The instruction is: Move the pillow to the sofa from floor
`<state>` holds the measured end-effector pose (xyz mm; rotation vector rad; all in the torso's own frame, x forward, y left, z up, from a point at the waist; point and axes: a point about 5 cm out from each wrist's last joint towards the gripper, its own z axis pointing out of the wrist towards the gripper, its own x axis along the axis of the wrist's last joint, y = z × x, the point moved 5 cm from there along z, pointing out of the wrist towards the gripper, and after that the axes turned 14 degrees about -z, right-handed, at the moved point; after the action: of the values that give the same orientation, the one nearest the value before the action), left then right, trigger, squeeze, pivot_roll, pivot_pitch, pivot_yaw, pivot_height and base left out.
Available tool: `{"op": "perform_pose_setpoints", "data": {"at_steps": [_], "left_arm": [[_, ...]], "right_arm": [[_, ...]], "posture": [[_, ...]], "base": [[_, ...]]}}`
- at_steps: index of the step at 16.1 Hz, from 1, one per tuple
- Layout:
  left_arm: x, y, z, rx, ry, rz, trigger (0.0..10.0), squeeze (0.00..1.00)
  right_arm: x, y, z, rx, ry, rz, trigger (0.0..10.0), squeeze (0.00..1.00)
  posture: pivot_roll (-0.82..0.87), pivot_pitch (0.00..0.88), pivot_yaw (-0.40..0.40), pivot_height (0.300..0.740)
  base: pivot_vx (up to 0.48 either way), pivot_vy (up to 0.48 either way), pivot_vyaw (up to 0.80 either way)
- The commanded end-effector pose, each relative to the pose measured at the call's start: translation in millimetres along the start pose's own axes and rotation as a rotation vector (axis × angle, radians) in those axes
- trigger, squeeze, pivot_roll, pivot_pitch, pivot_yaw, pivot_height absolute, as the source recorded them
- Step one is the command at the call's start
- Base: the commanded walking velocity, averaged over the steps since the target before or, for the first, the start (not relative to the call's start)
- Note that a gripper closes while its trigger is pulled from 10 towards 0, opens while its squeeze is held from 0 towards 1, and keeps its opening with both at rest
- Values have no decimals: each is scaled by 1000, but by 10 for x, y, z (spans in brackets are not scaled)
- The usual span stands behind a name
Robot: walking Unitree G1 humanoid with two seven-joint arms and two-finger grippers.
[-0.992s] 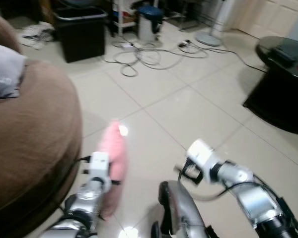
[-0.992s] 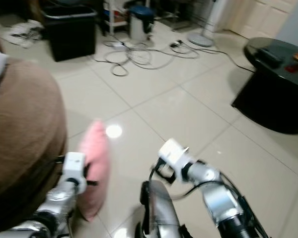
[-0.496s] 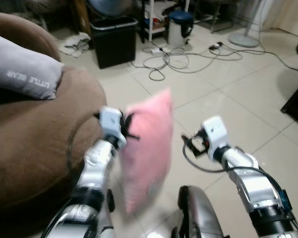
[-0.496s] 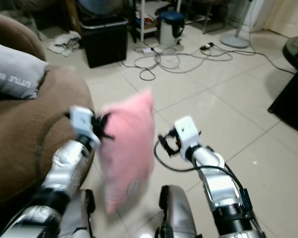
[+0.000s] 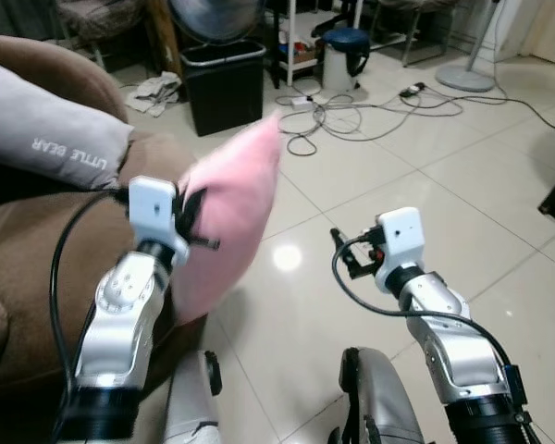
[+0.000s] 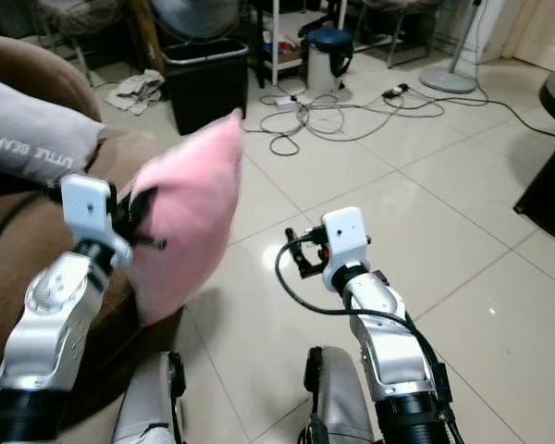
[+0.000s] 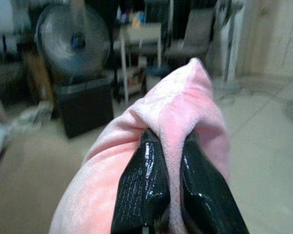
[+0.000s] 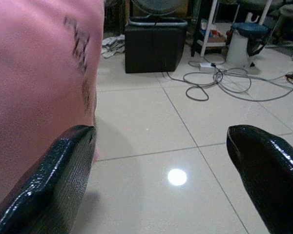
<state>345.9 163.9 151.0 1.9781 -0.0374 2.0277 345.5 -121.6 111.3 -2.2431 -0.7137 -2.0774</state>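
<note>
A pink pillow point(image 5: 227, 217) hangs in the air against the rounded arm of the brown sofa point(image 5: 37, 231), off the floor. My left gripper point(image 7: 168, 141) is shut on a fold of the pillow's edge, its black fingers point(image 5: 192, 222) pinching the fabric. My right gripper point(image 8: 161, 134) is open above the tiled floor, a little to the right of the pillow point(image 8: 34, 73) and not touching it. A grey cushion point(image 5: 46, 139) with white lettering lies on the sofa behind the arm.
A black bin point(image 5: 224, 83) and crumpled cloth stand beyond the sofa. Loose cables point(image 5: 351, 116) sprawl over the tiles near a blue-lidded container point(image 5: 344, 55) and a fan base point(image 5: 467, 79). A dark table point(image 6: 550, 148) sits at the right edge.
My left arm has lifted the pillow higher and swung it left, up against the sofa arm. The camera has also tilted up. The right gripper stays open and apart.
</note>
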Motion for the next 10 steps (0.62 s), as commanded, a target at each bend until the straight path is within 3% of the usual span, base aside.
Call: {"op": "perform_pose_setpoints", "data": {"at_steps": [1,5,10], "left_arm": [[146,96,-12,-27,46,27,10000,0],[166,152,-3,-7,48,42,10000,0],[165,-17,-40,70,58,93,10000,0]], "right_arm": [[106,67,14,-26,35,0,10000,0],[193,99,75,-28,58,-11,10000,0],[232,80,123,-16,69,-8,10000,0]], "posture": [[122,0,5,555],[128,0,-8,590],[144,0,-23,640]], "base": [[0,0,0],[0,0,0],[0,0,0]]}}
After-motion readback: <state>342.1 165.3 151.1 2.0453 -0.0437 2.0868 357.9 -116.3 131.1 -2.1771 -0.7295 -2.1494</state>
